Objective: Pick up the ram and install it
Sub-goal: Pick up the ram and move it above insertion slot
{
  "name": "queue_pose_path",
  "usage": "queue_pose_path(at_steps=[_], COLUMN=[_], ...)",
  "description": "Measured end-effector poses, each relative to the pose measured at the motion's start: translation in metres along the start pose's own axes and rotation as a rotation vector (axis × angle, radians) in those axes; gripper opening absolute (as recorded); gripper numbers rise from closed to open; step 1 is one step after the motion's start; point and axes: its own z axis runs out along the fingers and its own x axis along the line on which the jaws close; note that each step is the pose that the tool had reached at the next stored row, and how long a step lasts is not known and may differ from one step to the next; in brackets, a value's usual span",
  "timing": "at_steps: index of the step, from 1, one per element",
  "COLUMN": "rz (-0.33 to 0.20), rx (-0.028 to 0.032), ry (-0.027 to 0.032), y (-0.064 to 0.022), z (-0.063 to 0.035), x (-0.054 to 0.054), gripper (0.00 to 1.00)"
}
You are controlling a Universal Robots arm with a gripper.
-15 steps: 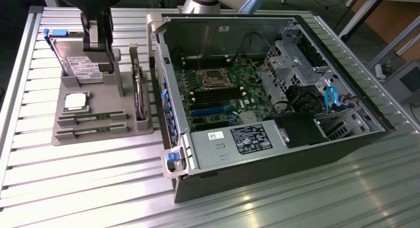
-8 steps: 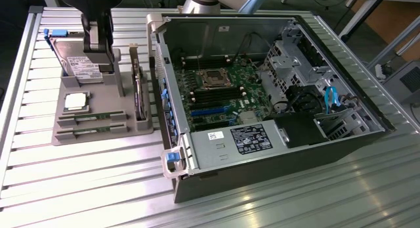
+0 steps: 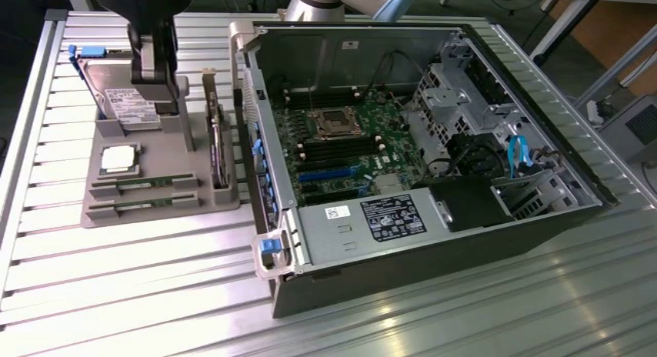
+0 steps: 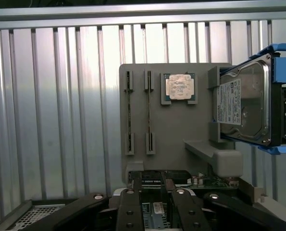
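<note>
End effector (image 3: 152, 61), top cropped, apparently clear of ram (image 3: 144, 185).

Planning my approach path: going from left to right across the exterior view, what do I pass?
ram sticks lying in the gray tray → upright expansion card → motherboard inside the open computer case → blue cable

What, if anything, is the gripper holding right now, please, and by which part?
Nothing: the gripper is empty, and both ram sticks sit in the gray holder.
</note>
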Motion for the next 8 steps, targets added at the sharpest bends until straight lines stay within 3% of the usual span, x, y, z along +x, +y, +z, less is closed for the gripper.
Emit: queue_pose_path(at_steps=[8], rz=[0.000], rx=[0.0000], ry=[0.0000], y=[-0.0002], z=[0.0024], x=[0.0010], gripper=[0.30])
